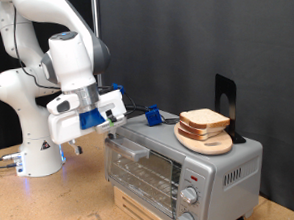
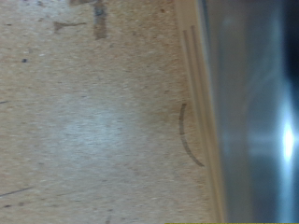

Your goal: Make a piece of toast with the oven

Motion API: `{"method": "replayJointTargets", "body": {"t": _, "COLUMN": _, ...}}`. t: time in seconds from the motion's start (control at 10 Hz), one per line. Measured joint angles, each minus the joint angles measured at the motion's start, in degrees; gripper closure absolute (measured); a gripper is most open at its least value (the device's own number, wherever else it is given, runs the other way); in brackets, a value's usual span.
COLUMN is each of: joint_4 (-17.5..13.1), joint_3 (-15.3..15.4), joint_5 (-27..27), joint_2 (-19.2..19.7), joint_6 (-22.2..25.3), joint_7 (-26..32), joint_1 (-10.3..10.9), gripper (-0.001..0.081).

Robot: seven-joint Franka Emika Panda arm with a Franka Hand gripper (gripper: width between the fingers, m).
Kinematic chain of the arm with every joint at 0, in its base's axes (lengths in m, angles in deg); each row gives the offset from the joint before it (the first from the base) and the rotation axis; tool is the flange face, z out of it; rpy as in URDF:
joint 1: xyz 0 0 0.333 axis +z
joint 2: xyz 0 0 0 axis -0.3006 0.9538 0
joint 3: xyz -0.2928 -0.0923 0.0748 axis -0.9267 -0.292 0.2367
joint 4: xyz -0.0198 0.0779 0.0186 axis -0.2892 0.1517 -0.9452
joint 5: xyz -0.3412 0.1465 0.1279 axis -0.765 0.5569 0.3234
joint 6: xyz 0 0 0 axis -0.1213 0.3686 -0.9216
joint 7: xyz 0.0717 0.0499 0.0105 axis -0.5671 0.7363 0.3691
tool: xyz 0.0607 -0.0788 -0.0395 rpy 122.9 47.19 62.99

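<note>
Hovering at the oven's near corner, bread not yet in hand.

My gripper [image 1: 109, 116] hangs empty beside the small silver-grey metal toaster oven [image 1: 181, 168], at its corner toward the exterior view's left; my jaws are spread. The pale beige slices of toast with tan crust [image 1: 204, 120] lie stacked on a round light-wood board [image 1: 209, 140] on the oven's top. My white arm [image 1: 58, 50] arches over, wrist bent down. I judge that dipping lower here could knock the oven's edge.

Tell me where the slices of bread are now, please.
In the exterior view's right half, the slices of bread lie stacked on a round wooden board atop the toaster oven.
</note>
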Motion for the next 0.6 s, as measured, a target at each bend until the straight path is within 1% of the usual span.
{"method": "replayJointTargets", "body": {"t": 0.4, "joint_4": 0.28, "joint_3": 0.63, "joint_5": -6.70, "joint_2": 3.35, "joint_6": -2.95, "joint_7": -4.41, "joint_1": -4.76, "gripper": 0.0124}}
{"method": "replayJointTargets", "body": {"t": 0.6, "joint_4": 0.40, "joint_3": 0.54, "joint_5": -7.59, "joint_2": 4.64, "joint_6": -4.42, "joint_7": -4.37, "joint_1": -6.28, "gripper": 0.0124}}
